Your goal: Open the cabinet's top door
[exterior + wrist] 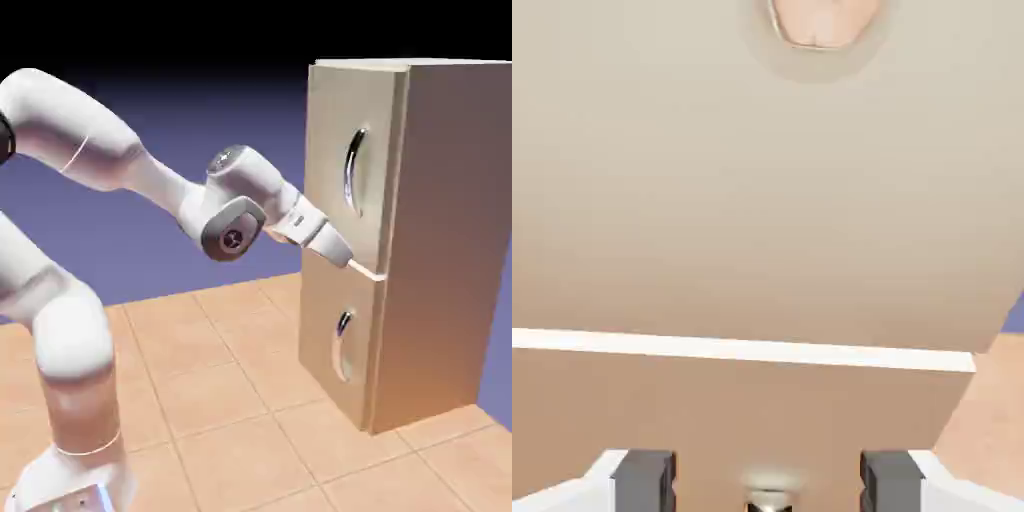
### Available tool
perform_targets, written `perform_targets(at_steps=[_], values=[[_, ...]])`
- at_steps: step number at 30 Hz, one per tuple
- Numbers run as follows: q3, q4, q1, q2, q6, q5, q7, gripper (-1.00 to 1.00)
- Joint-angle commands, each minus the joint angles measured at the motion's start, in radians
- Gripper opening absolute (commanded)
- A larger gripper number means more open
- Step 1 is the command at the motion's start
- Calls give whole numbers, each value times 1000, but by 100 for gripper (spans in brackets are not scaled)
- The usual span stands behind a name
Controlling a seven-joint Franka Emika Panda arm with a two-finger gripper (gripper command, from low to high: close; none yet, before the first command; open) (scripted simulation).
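So the pincer [768, 482] is released, tips spread wide, pointing at the seam between the doors. Cabinet [435, 240] stands at three o'clock in the exterior view; its top door [335, 160] looks closed, curved silver handle [352, 172] near one o'clock.

I can't read any text, label, brand, number or sign from here, in either the exterior view or the hand view; the small marks on the arm [232, 238] are too tiny for me to make out.
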Motion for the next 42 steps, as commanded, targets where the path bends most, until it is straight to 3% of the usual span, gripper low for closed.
perform_targets(at_steps=[1, 42], values=[[-11, 4, 11, -7, -3, -44, 35, 0], [-479, 155, 467, -287, -137, -1827, 1481, 0]])
